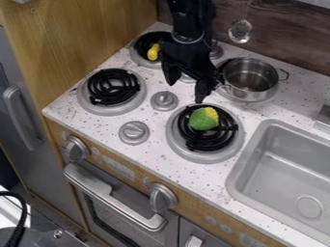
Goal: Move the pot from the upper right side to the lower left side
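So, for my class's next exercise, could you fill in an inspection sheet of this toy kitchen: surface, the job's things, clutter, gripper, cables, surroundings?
Surface: speckled white counter with four burners and a set-in sink.
Job's things: metal pot, upright at the upper right burner; the lower left side has a black-coiled burner.
Clutter: green and yellow toy on the lower right burner; yellow toy on the upper left burner.
Gripper: open, pointing down over the stove's middle, left of the pot.
Cables: a black cable at the lower left edge, off the counter.
Surroundings: slotted spoon hanging by the back wall; oven door below.
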Robot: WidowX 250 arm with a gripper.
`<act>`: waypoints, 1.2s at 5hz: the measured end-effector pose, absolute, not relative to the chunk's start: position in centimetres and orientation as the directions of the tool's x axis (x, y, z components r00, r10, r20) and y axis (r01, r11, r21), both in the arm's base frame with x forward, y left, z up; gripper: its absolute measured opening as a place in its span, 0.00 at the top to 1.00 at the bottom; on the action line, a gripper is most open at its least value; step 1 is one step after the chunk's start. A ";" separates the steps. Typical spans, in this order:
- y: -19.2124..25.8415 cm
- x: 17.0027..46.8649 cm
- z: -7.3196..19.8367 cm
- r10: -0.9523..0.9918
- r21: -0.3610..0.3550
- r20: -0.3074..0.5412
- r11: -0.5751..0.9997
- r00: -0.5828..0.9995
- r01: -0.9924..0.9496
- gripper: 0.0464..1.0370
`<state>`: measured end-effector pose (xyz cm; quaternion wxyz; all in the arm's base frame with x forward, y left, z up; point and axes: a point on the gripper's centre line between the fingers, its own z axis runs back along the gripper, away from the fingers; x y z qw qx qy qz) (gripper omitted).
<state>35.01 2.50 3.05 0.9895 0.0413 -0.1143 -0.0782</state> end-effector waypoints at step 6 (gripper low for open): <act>-4.6 47.8 -1.1 -0.405 0.035 0.451 0.899 0.796 0.438 0.04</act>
